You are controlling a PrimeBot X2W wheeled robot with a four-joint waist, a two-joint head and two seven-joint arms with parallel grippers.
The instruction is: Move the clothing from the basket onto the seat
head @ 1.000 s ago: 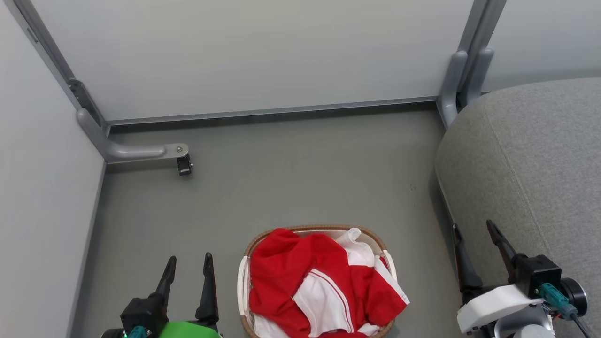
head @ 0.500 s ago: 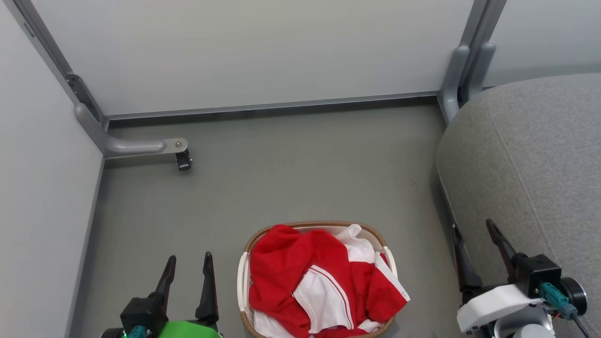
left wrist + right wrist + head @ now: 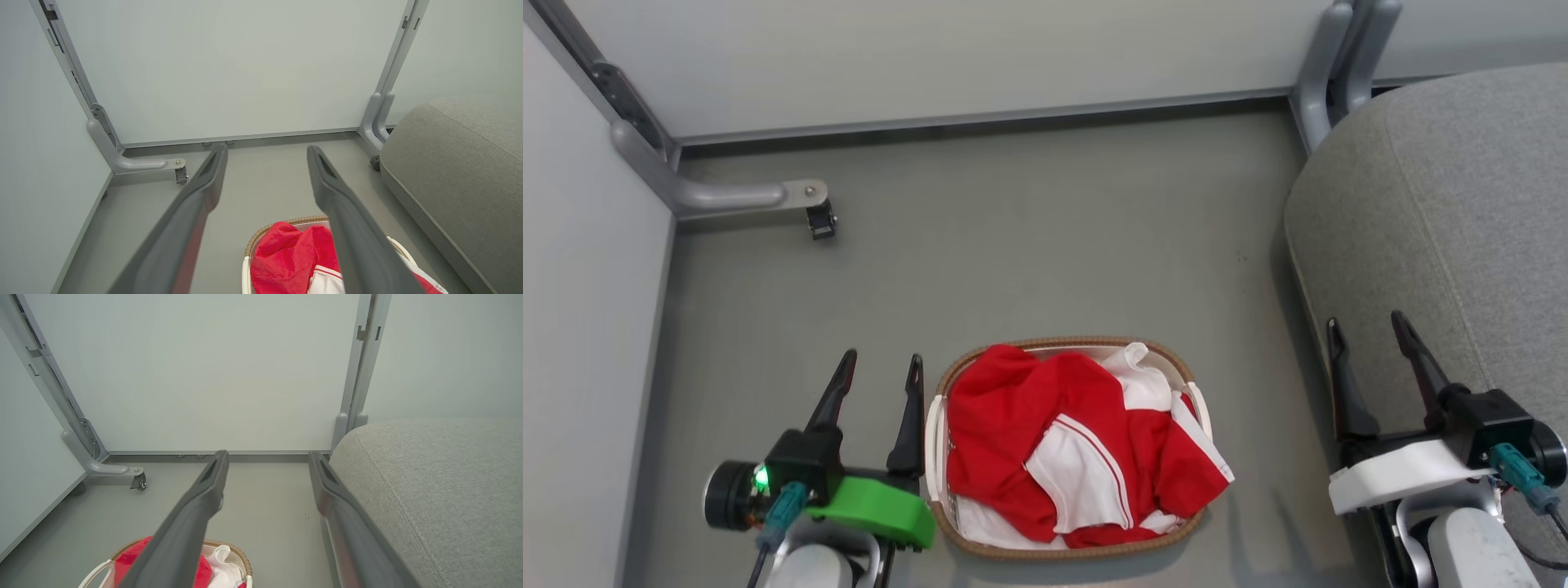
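Observation:
The clothing [image 3: 1062,441], red with white panels and striped trim, lies heaped in the oval white basket [image 3: 935,441] with a brown woven rim on the floor. The red heap [image 3: 290,261] and the basket rim [image 3: 261,234] lie low in the left wrist view, and the same rim [image 3: 241,555] lies low in the right wrist view. My left gripper [image 3: 884,367] stands open just left of the basket, nothing between its fingers. At the grey seat's [image 3: 1462,204] left edge my right gripper [image 3: 1368,327] is open and empty. The seat [image 3: 441,490] bulks large at the right.
Pale partition walls [image 3: 980,57] close off the back and left. A grey bracket with a caster [image 3: 818,220] juts onto the floor at the back left. A grey post foot [image 3: 1319,82] stands by the seat's back corner. Grey floor [image 3: 1054,245] stretches beyond the basket.
The whole head picture has shifted up, so the camera has tilted down; both grippers now show more of their wrists. The clothing and basket lie as before.

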